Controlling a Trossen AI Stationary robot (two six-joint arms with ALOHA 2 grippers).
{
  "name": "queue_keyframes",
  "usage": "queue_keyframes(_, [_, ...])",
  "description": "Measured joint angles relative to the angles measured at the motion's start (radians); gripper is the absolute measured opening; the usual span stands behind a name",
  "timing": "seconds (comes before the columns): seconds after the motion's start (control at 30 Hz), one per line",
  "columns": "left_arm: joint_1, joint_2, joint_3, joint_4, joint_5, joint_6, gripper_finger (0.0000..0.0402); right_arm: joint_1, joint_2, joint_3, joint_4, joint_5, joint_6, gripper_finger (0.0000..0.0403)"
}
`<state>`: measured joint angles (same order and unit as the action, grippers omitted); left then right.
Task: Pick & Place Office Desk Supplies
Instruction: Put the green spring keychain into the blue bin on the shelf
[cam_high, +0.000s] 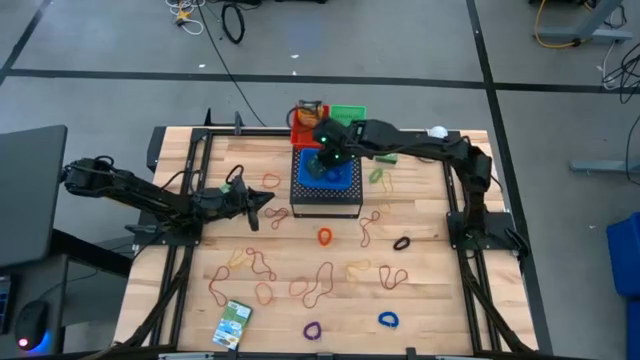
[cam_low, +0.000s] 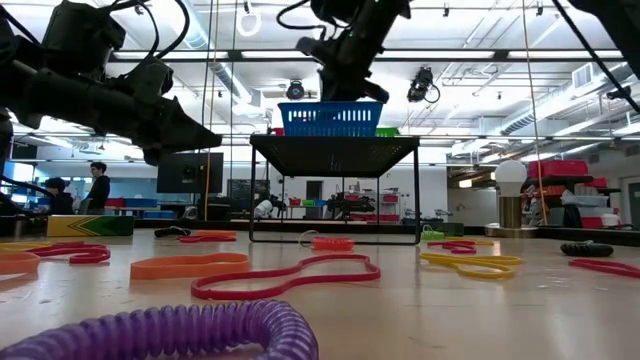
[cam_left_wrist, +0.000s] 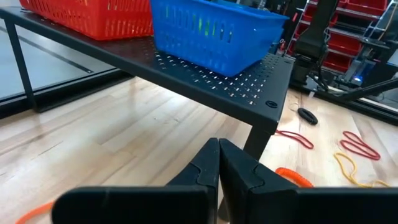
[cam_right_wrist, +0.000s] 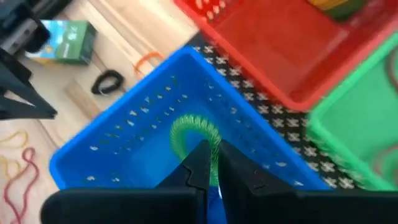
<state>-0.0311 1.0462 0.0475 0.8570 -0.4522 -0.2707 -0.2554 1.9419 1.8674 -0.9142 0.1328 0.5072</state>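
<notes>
Right claw (cam_right_wrist: 210, 163) hangs over the blue basket (cam_right_wrist: 124, 134), pinching a green loop (cam_right_wrist: 194, 134). Left claw (cam_left_wrist: 218, 163), pressed together and empty, hovers above the counter (cam_high: 430, 300). Three baskets on the black stand (cam_high: 325, 205): blue, one red basket (cam_right_wrist: 280, 50), one green basket (cam_right_wrist: 360, 130).

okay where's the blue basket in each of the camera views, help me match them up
High view: blue basket on the black perforated stand, table centre, under the right gripper.
Low view: upper middle, atop the stand.
Left wrist view: upper centre, beside the red basket.
Right wrist view: fills the middle, a green loop inside.
Shared landmark: the red basket next to it.
</notes>
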Motion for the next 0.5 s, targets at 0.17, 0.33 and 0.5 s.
queue_keyframes(0.17, [0.0, 0.0, 0.0, 0.0, 0.0, -0.003, 0.0012, 0.011, 0.026, -0.012, 0.035, 0.002, 0.0, 0.0028])
queue_keyframes(0.33, [0.0, 0.0, 0.0, 0.001, 0.004, -0.018, 0.0012, 0.023, 0.026, -0.012, 0.061, -0.006, 0.0, 0.0046])
queue_keyframes(0.5, [0.0, 0.0, 0.0, 0.006, 0.033, -0.076, 0.0012, 0.039, 0.026, -0.012, 0.064, -0.006, 0.023, 0.0091])
